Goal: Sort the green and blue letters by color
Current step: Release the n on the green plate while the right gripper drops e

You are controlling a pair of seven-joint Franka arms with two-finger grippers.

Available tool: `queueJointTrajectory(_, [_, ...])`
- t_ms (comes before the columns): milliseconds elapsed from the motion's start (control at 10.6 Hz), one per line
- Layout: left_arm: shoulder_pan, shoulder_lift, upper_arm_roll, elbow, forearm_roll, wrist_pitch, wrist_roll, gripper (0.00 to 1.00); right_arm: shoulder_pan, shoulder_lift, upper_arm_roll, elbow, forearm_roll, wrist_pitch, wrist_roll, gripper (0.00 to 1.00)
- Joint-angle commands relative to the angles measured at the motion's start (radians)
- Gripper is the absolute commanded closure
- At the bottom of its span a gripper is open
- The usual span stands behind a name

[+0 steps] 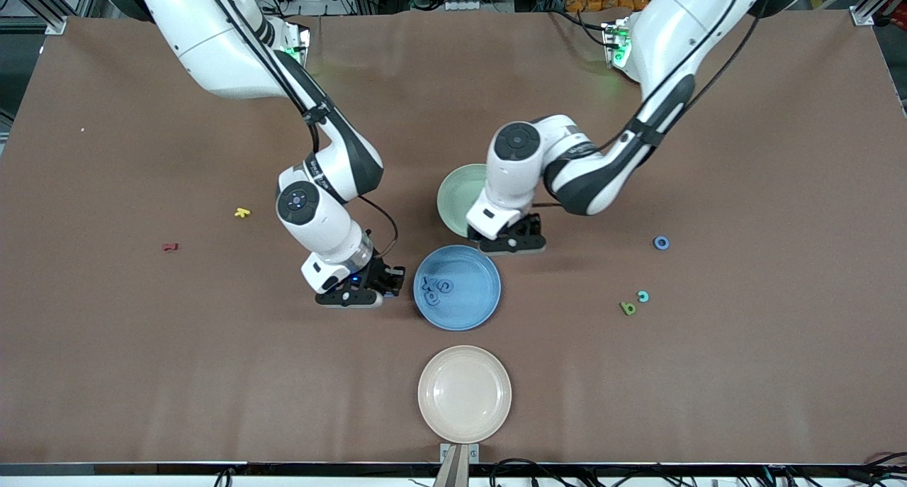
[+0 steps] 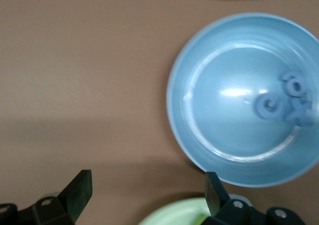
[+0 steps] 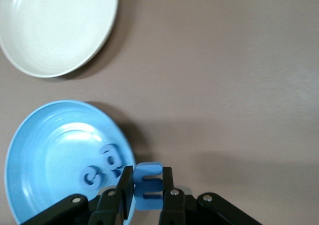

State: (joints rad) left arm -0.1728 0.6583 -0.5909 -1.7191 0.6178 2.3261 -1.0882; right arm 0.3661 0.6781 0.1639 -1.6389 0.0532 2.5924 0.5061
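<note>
My right gripper (image 3: pixel 148 195) is shut on a blue letter E (image 3: pixel 148 184), just off the rim of the blue plate (image 3: pixel 45 150) toward the right arm's end (image 1: pixel 386 283). Three blue letters (image 1: pixel 436 289) lie in that blue plate (image 1: pixel 473 304). My left gripper (image 2: pixel 147 192) is open with nothing between its fingers, over the green plate's (image 1: pixel 453 196) edge beside the blue plate (image 2: pixel 224 65). Toward the left arm's end lie a blue ring letter (image 1: pixel 660 242), a cyan letter (image 1: pixel 643 296) and a green letter (image 1: pixel 627 308).
A cream plate (image 1: pixel 464 393) sits nearer the front camera than the blue plate. A yellow letter (image 1: pixel 242 213) and a red letter (image 1: pixel 170 247) lie toward the right arm's end of the brown table.
</note>
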Motion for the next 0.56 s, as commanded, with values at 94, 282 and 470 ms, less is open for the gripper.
queueJointTrajectory(94, [0.082, -0.068, -0.004, -0.027, -0.013, -0.068, 0.321, 0.0, 0.06, 0.066, 0.006, 0.095, 0.005, 0.021, 0.019, 0.9])
queueJointTrajectory(282, [0.157, -0.072, -0.006, -0.037, -0.013, -0.068, 0.492, 0.0, 0.089, 0.096, 0.008, 0.123, 0.005, 0.044, 0.019, 0.88])
queueJointTrajectory(470, [0.243, -0.08, -0.012, -0.039, -0.024, -0.068, 0.733, 0.0, 0.102, 0.097, 0.008, 0.123, 0.008, 0.038, 0.034, 0.52])
